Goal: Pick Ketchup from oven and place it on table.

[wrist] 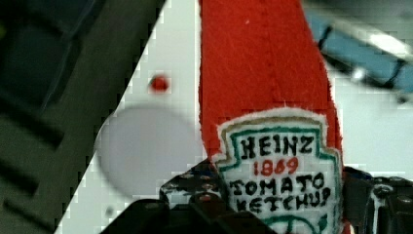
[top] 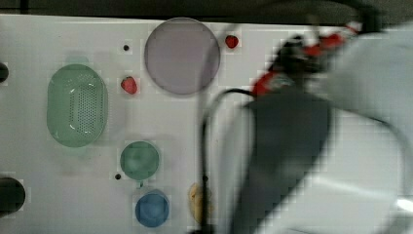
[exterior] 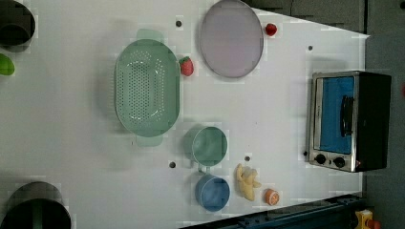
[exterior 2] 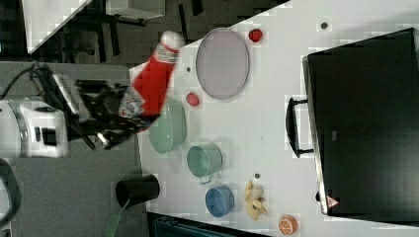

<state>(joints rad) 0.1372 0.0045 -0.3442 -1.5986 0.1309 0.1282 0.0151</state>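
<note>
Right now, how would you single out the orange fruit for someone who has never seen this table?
Find the black oven at the left view's right. Below its knobs, near the table's lower edge, lies the orange fruit, right beside the yellow bananas. It is round and orange with a pale cut face, unlike the red strawberries.

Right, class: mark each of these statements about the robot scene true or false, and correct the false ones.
1. The gripper holds the ketchup. True.
2. The ketchup is standing on the table. False: in the right view it is held in the air, out past the table's edge.
3. The oven door is shut. True, as the left view shows.
4. The green colander is full of strawberries. False: nothing lies in it; one strawberry sits beside it on the table.
5. The blue cup sits next to the green cup. True.
6. The round grey plate carries a banana. False: it is bare.
</note>
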